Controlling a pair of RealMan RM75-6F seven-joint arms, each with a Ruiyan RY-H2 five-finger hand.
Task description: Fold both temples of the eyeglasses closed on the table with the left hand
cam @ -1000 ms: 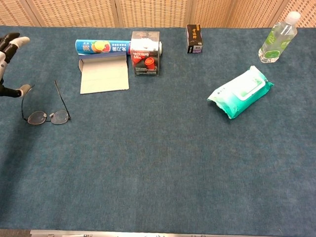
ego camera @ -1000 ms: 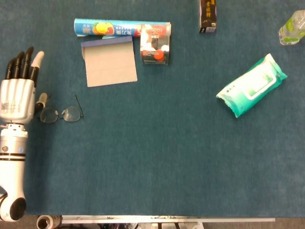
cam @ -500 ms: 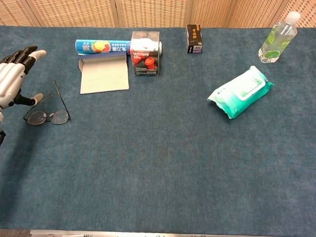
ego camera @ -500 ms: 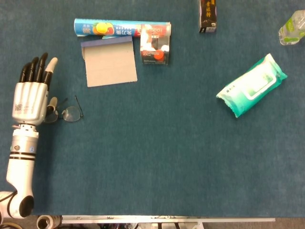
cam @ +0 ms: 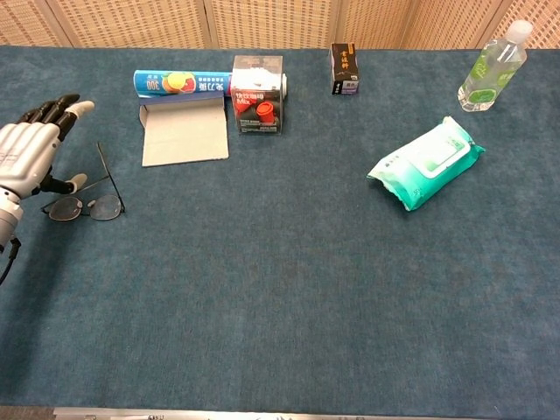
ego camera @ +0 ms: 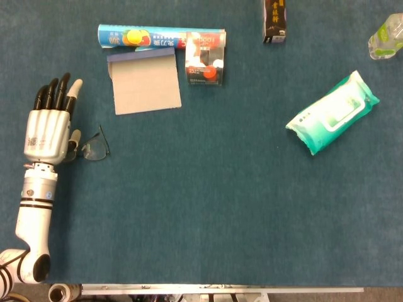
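Note:
Thin wire-framed eyeglasses [ego camera: 93, 150] [cam: 87, 206] lie on the blue table at the far left, lenses toward me. One temple [cam: 108, 172] points away toward the back; the other slants inward under my hand. My left hand [ego camera: 49, 128] [cam: 28, 157] hovers flat over the glasses' left half, fingers nearly straight and close together, pointing to the far side. In the head view it hides the left lens. Its thumb [cam: 68, 184] reaches down close to the slanted temple; contact is unclear. It holds nothing. My right hand is out of both views.
A grey card folder [ego camera: 145, 83], a printed tube [ego camera: 141, 36] and a red-and-white box [ego camera: 204, 60] lie behind the glasses. A green wipes pack [ego camera: 332, 112], a dark carton [ego camera: 275, 22] and a plastic bottle [cam: 492, 68] sit to the right.
My left hand has slid to the right over the glasses, now covering the left lens. The left temple has swung inward from pointing back to slanting across.

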